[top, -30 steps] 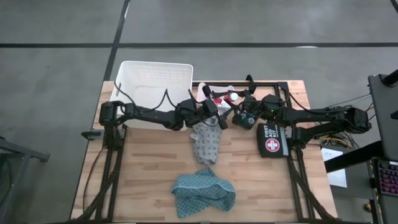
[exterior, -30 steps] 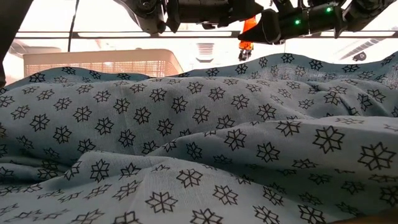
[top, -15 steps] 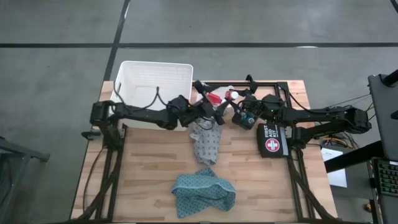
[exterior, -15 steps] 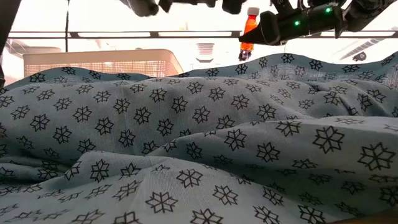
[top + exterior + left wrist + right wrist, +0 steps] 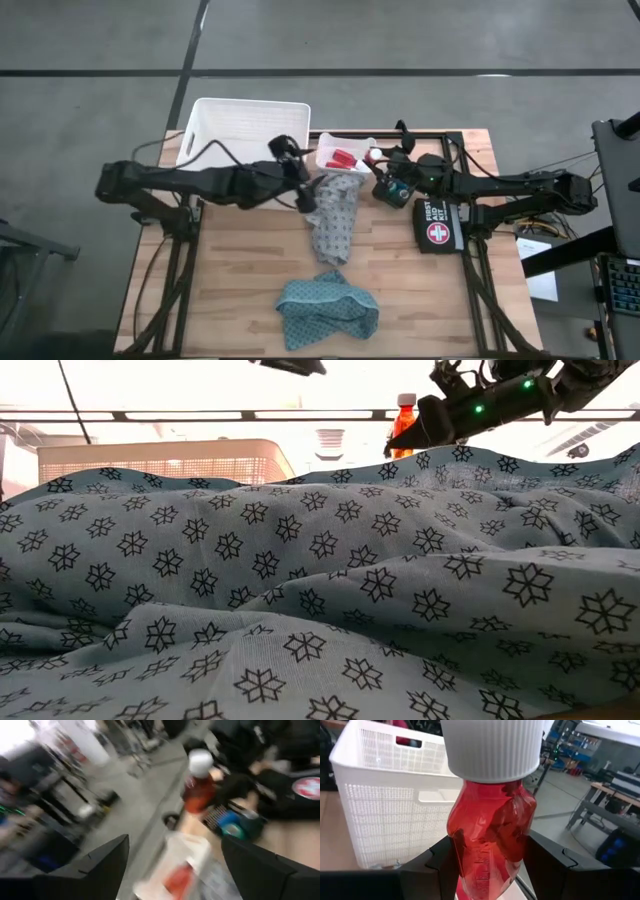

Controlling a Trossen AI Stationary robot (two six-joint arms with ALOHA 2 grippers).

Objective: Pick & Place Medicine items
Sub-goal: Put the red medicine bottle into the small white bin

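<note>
Right wrist view shows the right gripper [image 5: 490, 862] clamped on a red bottle [image 5: 490, 830] with a white ribbed cap [image 5: 492, 747], its two dark fingers [image 5: 432, 862] pressing the plastic body low down, below the neck, with the bottle upright. From above, that gripper [image 5: 378, 172] sits at the far middle of the table, just beside a small white tray [image 5: 330, 147] where another red bottle [image 5: 343, 158] lies on its side. The left gripper [image 5: 300, 180] hangs nearby with its jaws spread and nothing between them, close to the edge of the grey patterned cloth [image 5: 333, 222] and the large white basket [image 5: 245, 125]. The held bottle looks light and small, and its thin clear-red wall appears dented and creased, so it probably gives under pressure; a firm squeeze could buckle it or pop it out sideways. The smooth plastic looks slippery, and the tapering shape could let it slide. The better hold is likely across the wider body, as now, or just under the cap, where the neck is stiffer and the ribbed rim would stop it slipping down.
</note>
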